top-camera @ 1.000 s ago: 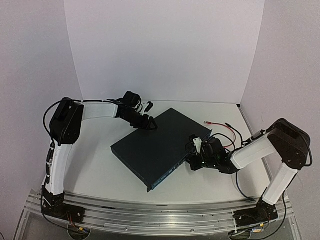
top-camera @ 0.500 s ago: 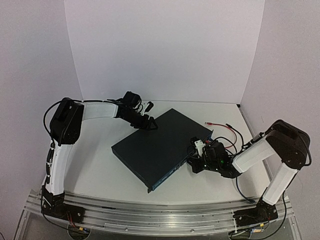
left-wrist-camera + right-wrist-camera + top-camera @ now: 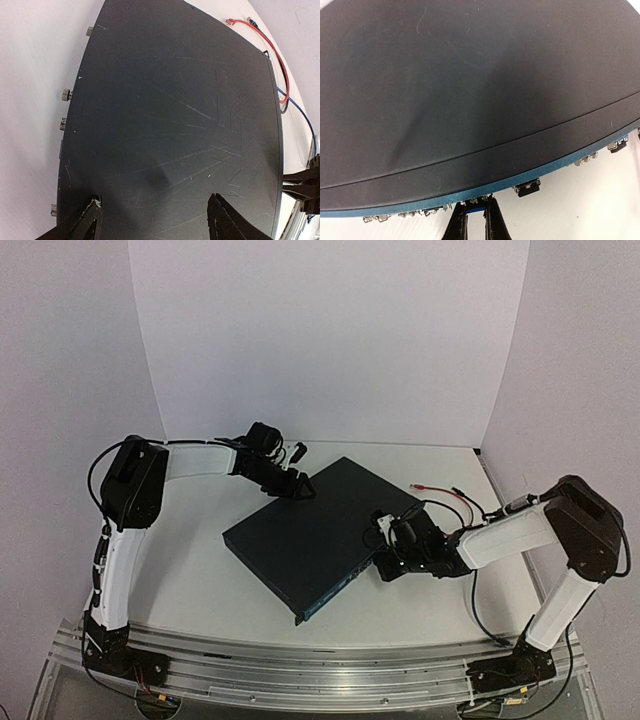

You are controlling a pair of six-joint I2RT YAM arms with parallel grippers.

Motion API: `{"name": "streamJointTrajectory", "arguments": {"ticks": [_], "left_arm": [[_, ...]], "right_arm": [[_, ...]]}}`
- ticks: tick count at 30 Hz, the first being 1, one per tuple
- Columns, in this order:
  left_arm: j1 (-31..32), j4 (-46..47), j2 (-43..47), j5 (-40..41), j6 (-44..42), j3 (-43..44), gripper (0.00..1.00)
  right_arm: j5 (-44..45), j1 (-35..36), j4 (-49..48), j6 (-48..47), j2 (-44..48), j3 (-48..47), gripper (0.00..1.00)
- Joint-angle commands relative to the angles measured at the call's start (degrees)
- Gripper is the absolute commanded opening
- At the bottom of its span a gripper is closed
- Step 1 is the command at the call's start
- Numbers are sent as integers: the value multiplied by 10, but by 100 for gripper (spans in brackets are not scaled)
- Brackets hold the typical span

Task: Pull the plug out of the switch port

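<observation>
Moved right pincer (image 3: 475,206) leftward onto switch (image 3: 310,530) port row, clenched around blue plug (image 3: 472,212); left pincer (image 3: 154,200) spread, bracing; pull next.

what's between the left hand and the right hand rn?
Only the switch: its bare dark top spans from the left hand at the far edge to the right hand at the port face. The top external view shows it.

My left arm (image 3: 115,560) and right arm (image 3: 505,538) wear smooth white shells between bulky black joint housings (image 3: 135,480), and thin black cables (image 3: 92,472) loop off my shoulders. My bases (image 3: 108,648) are black blocks. My fingers (image 3: 80,226) are matte black, one tip chipped pale.
</observation>
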State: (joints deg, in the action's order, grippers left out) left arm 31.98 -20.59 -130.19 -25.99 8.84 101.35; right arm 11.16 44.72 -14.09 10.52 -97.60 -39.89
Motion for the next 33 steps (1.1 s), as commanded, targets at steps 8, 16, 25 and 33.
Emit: {"name": "streamJointTrajectory", "arguments": {"ticks": [8,16,25,33], "left_arm": [[-9,-87,-56,42,-1,-14,72],[-9,-92,-62,39,-8,-2,72],[-9,-87,-61,39,-7,-5,72],[-9,-87,-64,38,-7,-1,72]], "right_arm": [[-7,-7,259,110,-6,-28,0],[-24,-7,11,43,28,104,0],[20,-6,70,40,146,143,0],[39,-4,231,53,277,141,0]]}}
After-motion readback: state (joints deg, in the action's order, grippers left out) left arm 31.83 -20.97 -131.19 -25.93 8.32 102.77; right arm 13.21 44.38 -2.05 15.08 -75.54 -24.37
